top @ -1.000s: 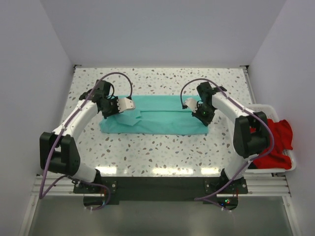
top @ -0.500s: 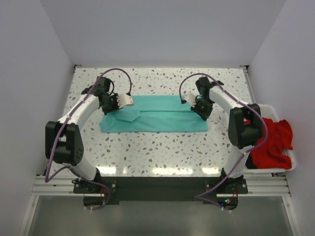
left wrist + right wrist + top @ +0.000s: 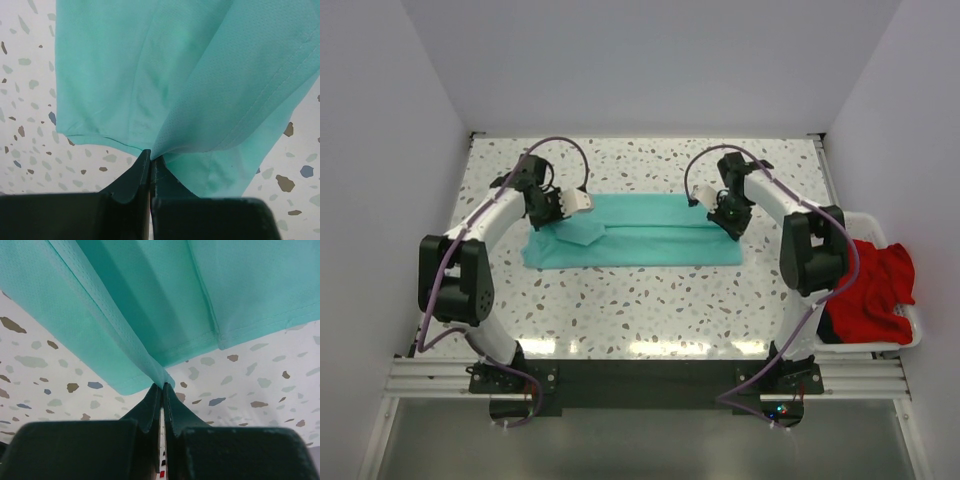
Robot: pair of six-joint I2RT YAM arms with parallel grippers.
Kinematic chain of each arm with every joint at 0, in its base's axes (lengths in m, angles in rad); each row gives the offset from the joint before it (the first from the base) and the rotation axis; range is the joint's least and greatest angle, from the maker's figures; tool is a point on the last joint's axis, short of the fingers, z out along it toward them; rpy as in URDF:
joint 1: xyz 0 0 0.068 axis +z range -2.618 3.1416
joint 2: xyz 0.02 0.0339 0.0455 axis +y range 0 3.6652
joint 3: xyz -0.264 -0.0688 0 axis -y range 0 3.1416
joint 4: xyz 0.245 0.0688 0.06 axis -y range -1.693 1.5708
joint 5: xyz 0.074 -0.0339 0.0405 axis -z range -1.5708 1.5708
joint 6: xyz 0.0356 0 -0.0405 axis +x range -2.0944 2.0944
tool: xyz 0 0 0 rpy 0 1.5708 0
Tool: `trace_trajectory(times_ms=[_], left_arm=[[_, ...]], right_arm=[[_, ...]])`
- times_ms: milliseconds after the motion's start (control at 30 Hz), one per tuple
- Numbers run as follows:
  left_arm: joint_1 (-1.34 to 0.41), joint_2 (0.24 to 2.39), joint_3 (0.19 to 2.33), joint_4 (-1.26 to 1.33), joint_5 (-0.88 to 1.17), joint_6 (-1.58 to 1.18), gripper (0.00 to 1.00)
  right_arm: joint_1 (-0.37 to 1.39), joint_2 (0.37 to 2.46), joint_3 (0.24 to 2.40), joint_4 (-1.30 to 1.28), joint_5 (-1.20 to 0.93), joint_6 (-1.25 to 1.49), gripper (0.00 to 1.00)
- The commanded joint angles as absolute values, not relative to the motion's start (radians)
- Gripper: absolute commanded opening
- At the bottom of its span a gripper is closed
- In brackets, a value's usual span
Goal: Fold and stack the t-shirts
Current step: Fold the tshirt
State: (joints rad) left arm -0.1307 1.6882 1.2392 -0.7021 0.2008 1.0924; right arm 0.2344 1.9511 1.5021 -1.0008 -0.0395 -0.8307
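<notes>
Fabric of the teal shirt (image 3: 638, 235) lies smooth across the middle of the speckled table (image 3: 650, 300), folded into a long flat band running left to right, with a small flap doubled over near its left end. Your left claw (image 3: 150, 159) is pinched tight on a raised fold at that left end; the cloth fans out from the closed tips, and a stitched hem rests on the table beyond. Your right claw (image 3: 162, 388) is clamped just as tightly on a hemmed edge at the right end, where the cloth rises from its tips in a narrow ridge. The red shirt (image 3: 875, 285) sits crumpled in the white basket (image 3: 910, 338) at the table's right edge, well apart from the teal one. From overhead, your right arm's elbow covers the basket's left part, and purple cables (image 3: 560, 150) arch above both wrists.
</notes>
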Motion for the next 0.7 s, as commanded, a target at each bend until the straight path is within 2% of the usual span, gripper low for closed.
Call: trace_trajectory(times_ms=[0, 533, 567, 600, 633, 667], left_arm=[[-0.115, 1.706, 1.284, -0.666, 0.193, 1.103, 0.00], [-0.100, 1.776, 1.285, -0.615, 0.181, 1.065, 0.00], [-0.100, 1.784, 1.287, -0.611, 0.179, 1.055, 0.02], [-0.098, 1.786, 1.289, -0.594, 0.178, 1.027, 0.06], [-0.094, 1.790, 1.293, -0.585, 0.173, 1.010, 0.10], [-0.091, 1.790, 1.298, -0.563, 0.172, 0.988, 0.16]], right_arm=[[0.227, 1.970, 1.552, -1.014, -0.018, -0.845, 0.00], [0.224, 2.036, 1.612, -0.985, -0.002, -0.799, 0.00], [0.225, 2.045, 1.615, -0.988, -0.002, -0.792, 0.01], [0.225, 2.048, 1.620, -0.988, 0.000, -0.776, 0.07], [0.224, 2.051, 1.626, -0.991, 0.014, -0.772, 0.19], [0.222, 2.049, 1.628, -0.991, 0.015, -0.766, 0.25]])
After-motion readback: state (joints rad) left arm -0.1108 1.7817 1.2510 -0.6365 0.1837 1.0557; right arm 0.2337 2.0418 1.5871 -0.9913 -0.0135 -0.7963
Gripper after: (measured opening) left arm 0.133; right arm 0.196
